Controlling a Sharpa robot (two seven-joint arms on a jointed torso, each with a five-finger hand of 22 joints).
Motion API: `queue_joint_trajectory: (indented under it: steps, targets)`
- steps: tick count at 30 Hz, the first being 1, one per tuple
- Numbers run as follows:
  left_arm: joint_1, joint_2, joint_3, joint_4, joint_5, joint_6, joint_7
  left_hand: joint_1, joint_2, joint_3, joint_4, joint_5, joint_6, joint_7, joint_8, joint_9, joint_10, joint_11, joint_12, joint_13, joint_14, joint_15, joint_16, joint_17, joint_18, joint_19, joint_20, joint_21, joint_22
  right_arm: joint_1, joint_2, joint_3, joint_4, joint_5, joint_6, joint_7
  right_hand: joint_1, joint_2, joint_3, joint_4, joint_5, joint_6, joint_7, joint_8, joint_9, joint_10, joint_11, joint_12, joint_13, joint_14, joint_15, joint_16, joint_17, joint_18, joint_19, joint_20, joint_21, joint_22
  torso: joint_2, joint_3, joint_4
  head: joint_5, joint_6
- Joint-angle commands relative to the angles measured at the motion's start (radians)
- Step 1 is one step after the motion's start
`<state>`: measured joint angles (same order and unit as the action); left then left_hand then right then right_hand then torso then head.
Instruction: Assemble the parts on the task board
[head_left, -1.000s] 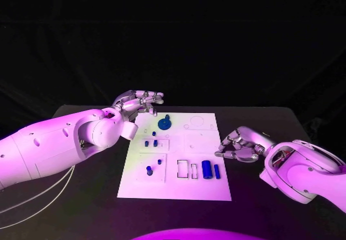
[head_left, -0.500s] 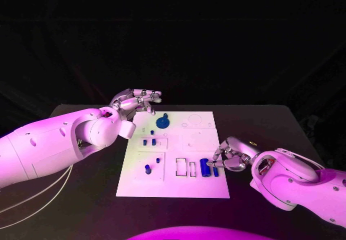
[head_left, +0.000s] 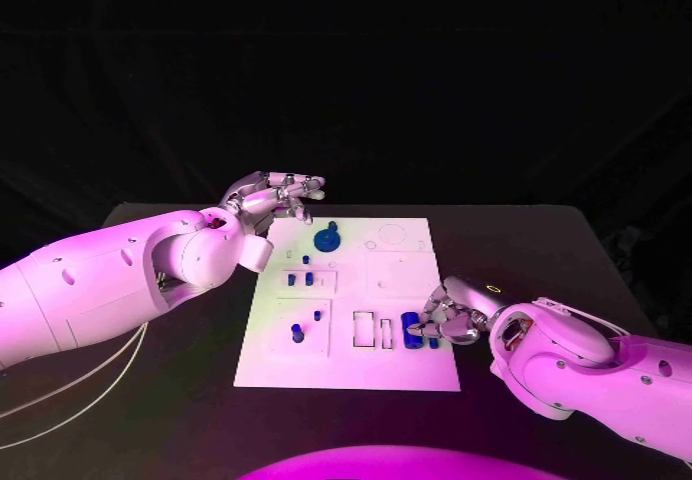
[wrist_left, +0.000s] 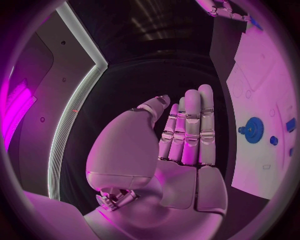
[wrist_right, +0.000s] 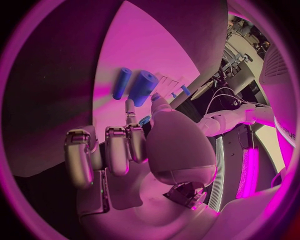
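The white task board (head_left: 389, 360) lies mid-table. On it are a blue gear (head_left: 329, 240), several small blue pegs (head_left: 299, 282) and, near the right edge, a thick blue cylinder (head_left: 411, 330) with a thin one (head_left: 433, 342) beside it. My right hand (head_left: 453, 322) hovers above those cylinders. In the right wrist view its thumb and one finger reach toward the thick cylinder (wrist_right: 142, 87), with the thin cylinder (wrist_right: 122, 82) lying beside it; both lie flat. My left hand (head_left: 274, 196) hovers past the board's far left corner, fingers out and holding nothing. The left wrist view shows the gear (wrist_left: 253, 130).
Two empty rectangular slots (head_left: 375, 330) lie just left of the cylinders. Round outlines (head_left: 391, 238) mark the board's far right part. Black table (head_left: 173, 400) surrounds the board, and white cables (head_left: 58, 400) trail at the left.
My right hand has moved left and down over the board's right edge until its fingertips are above the blue cylinders. The left hand has barely moved.
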<state>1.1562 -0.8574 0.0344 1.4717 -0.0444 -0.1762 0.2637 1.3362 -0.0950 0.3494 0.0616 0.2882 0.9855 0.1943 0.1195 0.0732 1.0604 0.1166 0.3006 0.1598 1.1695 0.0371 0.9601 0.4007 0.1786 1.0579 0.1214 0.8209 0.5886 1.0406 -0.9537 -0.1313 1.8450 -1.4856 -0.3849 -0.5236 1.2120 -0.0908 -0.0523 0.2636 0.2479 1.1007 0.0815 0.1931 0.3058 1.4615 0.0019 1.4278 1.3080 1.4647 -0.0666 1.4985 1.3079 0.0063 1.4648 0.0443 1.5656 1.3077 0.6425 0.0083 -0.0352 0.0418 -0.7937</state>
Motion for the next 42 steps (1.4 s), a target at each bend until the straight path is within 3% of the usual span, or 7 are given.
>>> queue_joint_trajectory:
  steps: [1,15,22,27,34,42]
  targets:
    - [0.001,0.002,0.001,0.002,0.006,0.019,0.014,-0.008,0.001,-0.003,0.005,-0.002,-0.004,0.000,0.006,0.000,-0.008,0.000,0.004,0.001,-0.006,0.000,0.002,-0.001,0.006,0.005,0.004,-0.004,-0.002,-0.005,0.011,0.000,-0.005,-0.024,0.036,-0.034,0.010,0.002,-0.005,0.000,0.007,-0.006,-0.002,0.006,0.002,0.015,0.001,0.004,0.113,0.081,0.001,0.004,0.129,-0.006,0.106,-0.003,0.005,0.263,-0.001,-0.0003,-0.0003,0.002,-0.001]
    - [0.001,0.003,0.001,0.001,0.006,0.026,0.007,-0.009,0.001,-0.004,0.007,-0.002,-0.004,0.000,0.006,0.000,-0.009,0.000,0.005,0.001,-0.006,0.000,0.002,-0.002,0.006,0.006,0.004,-0.005,-0.002,-0.029,0.055,0.000,-0.045,-0.031,0.069,-0.038,0.009,0.011,-0.010,0.006,0.008,-0.006,-0.002,0.009,0.009,0.013,0.001,0.001,0.112,0.081,0.001,0.004,0.129,-0.006,0.106,-0.003,0.005,0.263,0.001,-0.0009,-0.0008,0.006,-0.006]
    - [0.001,0.003,0.001,0.001,0.006,0.027,0.004,-0.010,0.001,-0.004,0.007,-0.002,-0.005,0.000,0.006,0.000,-0.009,0.000,0.005,0.001,-0.006,0.000,0.002,-0.002,0.006,0.006,0.004,-0.005,-0.002,-0.037,0.077,0.000,-0.064,-0.036,0.069,-0.041,0.009,0.016,-0.013,0.008,0.011,-0.006,-0.002,0.010,0.013,0.014,0.001,0.002,0.114,0.081,0.001,0.005,0.131,-0.006,0.106,-0.003,0.005,0.263,0.001,-0.0016,0.0018,0.004,-0.008]
    - [0.001,0.002,0.001,0.003,0.006,0.027,0.004,-0.010,0.001,-0.004,0.007,-0.002,-0.005,0.000,0.006,0.000,-0.009,0.000,0.005,0.001,-0.006,0.000,0.002,-0.002,0.006,0.006,0.004,-0.005,-0.002,-0.039,0.082,0.000,-0.066,-0.050,0.047,-0.044,0.023,0.022,-0.015,0.003,0.016,-0.004,-0.004,0.013,0.021,0.015,-0.001,0.002,0.116,0.082,0.000,0.007,0.134,-0.006,0.106,-0.003,0.005,0.263,0.000,-0.0022,-0.0005,0.003,-0.009]
    - [0.001,0.001,0.001,0.003,0.006,0.026,0.004,-0.010,0.001,-0.005,0.008,-0.002,-0.005,0.000,0.006,0.000,-0.010,0.000,0.006,0.001,-0.007,0.000,0.002,-0.002,0.006,0.006,0.004,-0.006,-0.003,-0.037,0.059,0.002,-0.026,-0.060,-0.028,-0.047,0.052,0.044,-0.012,-0.007,0.047,0.010,-0.011,0.027,0.044,0.025,-0.007,0.013,0.132,0.083,-0.005,0.012,0.143,-0.006,0.106,-0.007,0.005,0.263,-0.002,-0.0023,-0.0002,0.007,-0.010]
    - [0.001,0.003,0.001,0.002,0.006,0.027,0.005,-0.010,0.002,-0.005,0.008,-0.002,-0.005,0.000,0.006,0.000,-0.010,0.000,0.006,0.001,-0.007,0.000,0.002,-0.002,0.006,0.006,0.004,-0.006,-0.003,0.002,0.038,0.008,0.045,-0.048,-0.077,-0.052,0.053,0.054,-0.014,-0.005,0.062,0.017,-0.016,0.033,0.056,0.032,-0.012,0.019,0.140,0.084,-0.008,0.013,0.145,-0.006,0.106,-0.009,0.005,0.263,-0.001,-0.0018,-0.0002,0.004,-0.004]
